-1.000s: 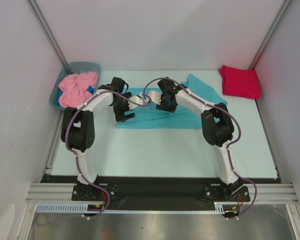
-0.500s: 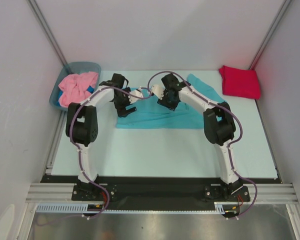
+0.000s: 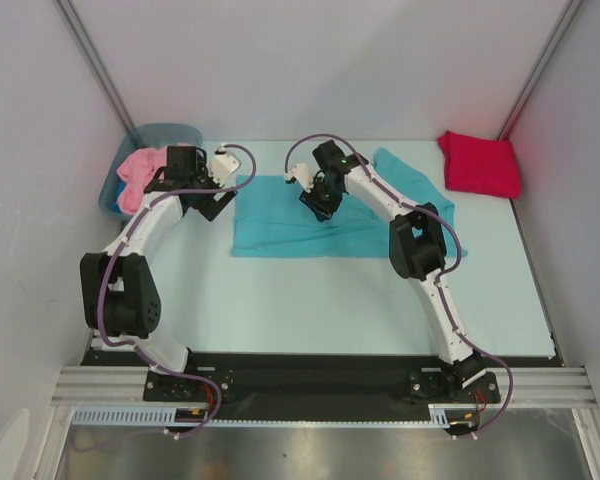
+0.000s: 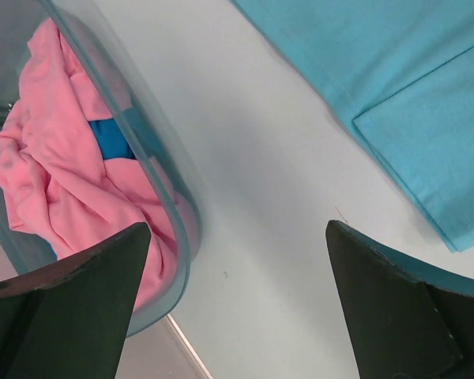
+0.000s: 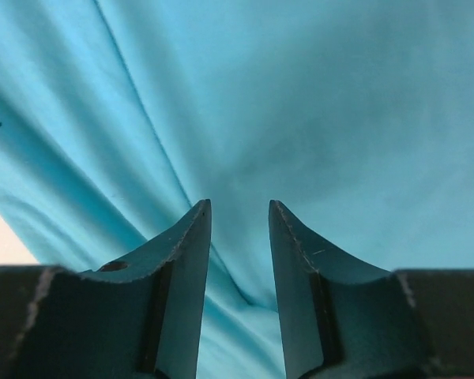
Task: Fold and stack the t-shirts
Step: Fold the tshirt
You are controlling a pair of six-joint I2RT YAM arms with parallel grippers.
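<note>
Top external view gives me the turquoise shirt point(image 3: 310, 228) spread flat mid-table point(image 3: 310, 300), with one sleeve poking out toward 1 o'clock. The red shirt point(image 3: 480, 163) sits folded in the corner at 2 o'clock, well apart from it. The pink shirt point(image 3: 140, 172) lies crumpled in the tub point(image 3: 175, 131) at 10 o'clock. My left claw point(image 3: 200, 198) hangs over bare table between the tub and the turquoise shirt's 9 o'clock edge, its fingers point(image 4: 79, 300) spread wide with nothing between them. Its wrist view shows the pink cloth behind the tub's rim, with a blue patch point(image 4: 110, 140) among it. My right claw point(image 3: 318, 197) is at the turquoise shirt's middle, its fingers point(image 5: 182, 268) drawn to a narrow gap and creases in the cloth running into that gap. It has no cloth pinched.
</note>
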